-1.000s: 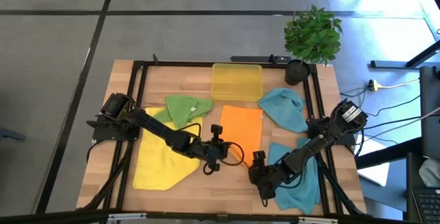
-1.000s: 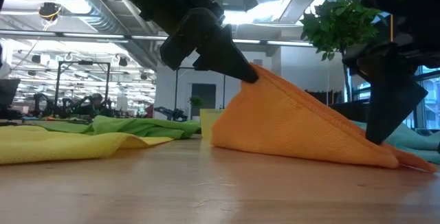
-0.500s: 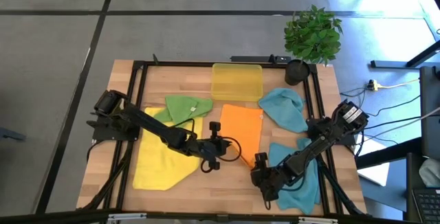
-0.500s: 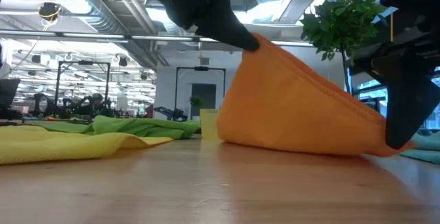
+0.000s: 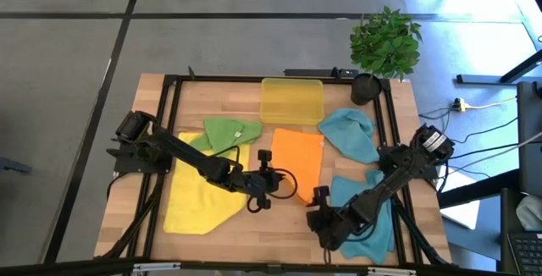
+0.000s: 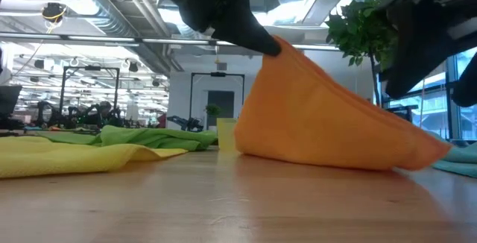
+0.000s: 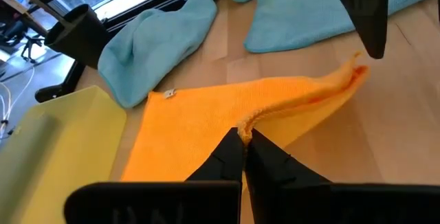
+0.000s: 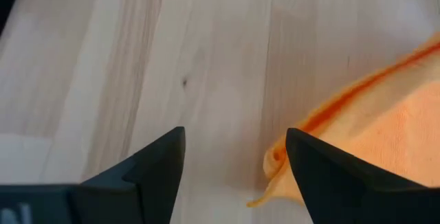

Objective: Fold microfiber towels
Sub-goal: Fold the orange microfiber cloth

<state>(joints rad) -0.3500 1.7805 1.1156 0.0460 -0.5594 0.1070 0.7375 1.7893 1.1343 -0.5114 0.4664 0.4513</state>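
The orange towel [image 5: 301, 162] lies in the table's middle, its near left corner raised like a tent [image 6: 320, 116]. My left gripper [image 5: 269, 183] is shut on that corner. My right gripper [image 5: 320, 217] is open just above the towel's near right corner [image 8: 275, 161], which rests on the table [image 6: 443, 150]. The fingers [image 8: 155, 169] do not touch it. The yellow towel [image 5: 199, 195] and the green towel [image 5: 230, 132] lie at the left. Two teal towels [image 5: 351, 134] [image 5: 368, 221] lie at the right. My left gripper pinches the orange towel's near left corner [image 7: 243, 129] between its two fingers. The fingers slant down from above and from the table's left [image 6: 250, 30]. The corner is lifted clear; the cloth slopes down from it to the near right corner and to the part lying flat on the table.
A translucent yellow tray [image 5: 292, 100] stands at the far middle. A potted plant [image 5: 385, 43] stands at the far right corner. Bare wood [image 5: 279, 238] shows along the near edge. A dark frame [image 5: 169, 107] runs round the table.
My left gripper has gone up with the orange towel's near left corner, so the tent has grown steeper. My right gripper has risen, still open, above the near right corner; that corner now lies on the table.
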